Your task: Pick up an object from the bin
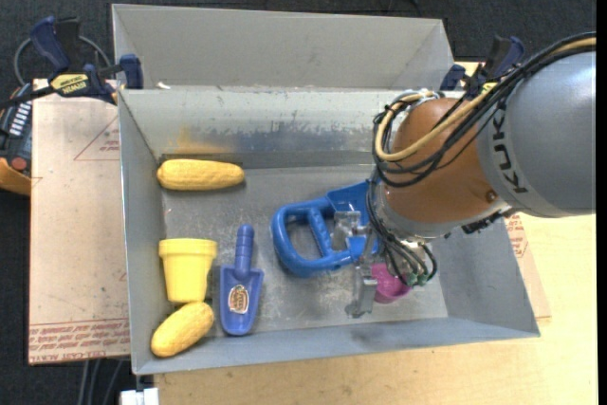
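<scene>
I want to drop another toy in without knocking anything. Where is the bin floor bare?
Bare floor: behind the blue handled scoop, right of the yellow corn cob; also in front, between the blue trowel and the gripper. Crowded: the front left corner by the yellow cup, and around the gripper.

Bright even light, soft shadows inside bin [285, 123]
</scene>
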You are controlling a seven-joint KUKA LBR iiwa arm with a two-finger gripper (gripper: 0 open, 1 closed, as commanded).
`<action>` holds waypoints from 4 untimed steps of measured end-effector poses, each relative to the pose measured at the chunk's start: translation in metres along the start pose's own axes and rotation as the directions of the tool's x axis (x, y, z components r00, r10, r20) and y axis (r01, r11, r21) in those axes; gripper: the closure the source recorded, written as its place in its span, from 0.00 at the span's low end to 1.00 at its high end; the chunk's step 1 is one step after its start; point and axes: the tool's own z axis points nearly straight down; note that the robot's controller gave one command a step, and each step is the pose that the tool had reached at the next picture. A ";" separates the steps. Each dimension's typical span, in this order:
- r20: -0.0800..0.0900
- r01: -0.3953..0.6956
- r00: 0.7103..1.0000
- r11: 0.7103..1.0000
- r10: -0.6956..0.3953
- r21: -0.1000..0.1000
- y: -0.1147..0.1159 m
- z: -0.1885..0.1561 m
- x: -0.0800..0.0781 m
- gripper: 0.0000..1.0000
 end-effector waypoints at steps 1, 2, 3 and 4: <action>0.008 -0.002 1.000 1.000 0.002 0.000 0.000 -0.004 -0.002 0.00; 0.005 -0.076 0.997 0.997 0.076 -0.003 0.036 0.073 -0.101 0.00; 0.005 -0.038 0.999 0.999 0.038 -0.001 0.001 0.070 -0.129 0.00; 0.006 -0.075 0.997 0.997 0.075 -0.005 0.038 0.073 -0.101 0.00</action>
